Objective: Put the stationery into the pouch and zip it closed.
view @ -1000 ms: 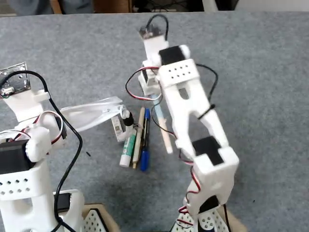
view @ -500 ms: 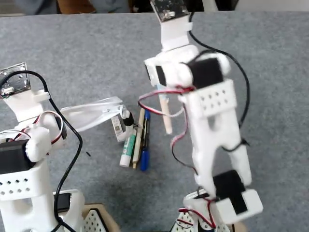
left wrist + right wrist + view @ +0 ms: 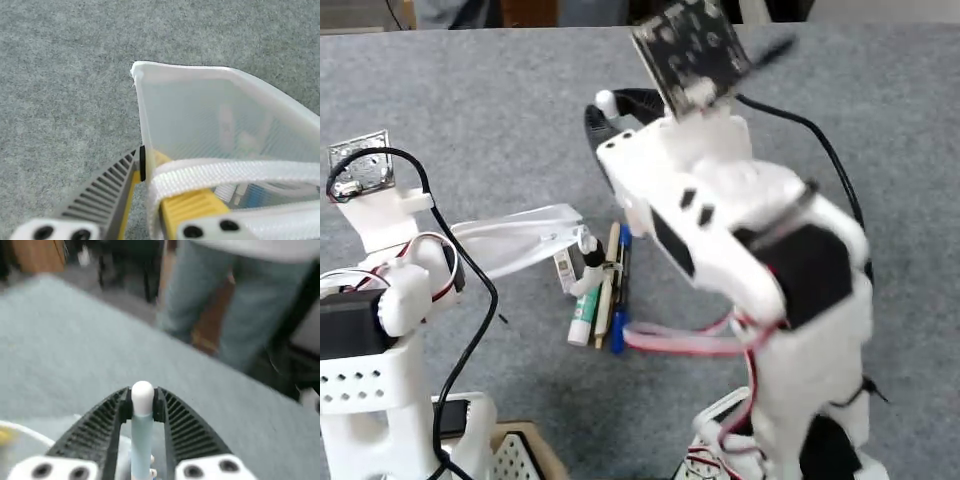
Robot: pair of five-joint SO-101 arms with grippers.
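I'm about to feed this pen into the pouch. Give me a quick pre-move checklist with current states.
1. Right gripper shut on the light blue pen: ok.
2. Left gripper clamped on the pouch edge: ok.
3. Pouch mouth open wide enough: cannot tell.
4. Light blue pen held clear of the table: ok.
5. Other stationery packed: not ok; blue pen, green marker and pencil lie on the table by the pouch.

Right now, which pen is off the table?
The pale blue pen with the white cap, clamped by the right gripper. The green marker, pencil and dark blue pen lie on the table.
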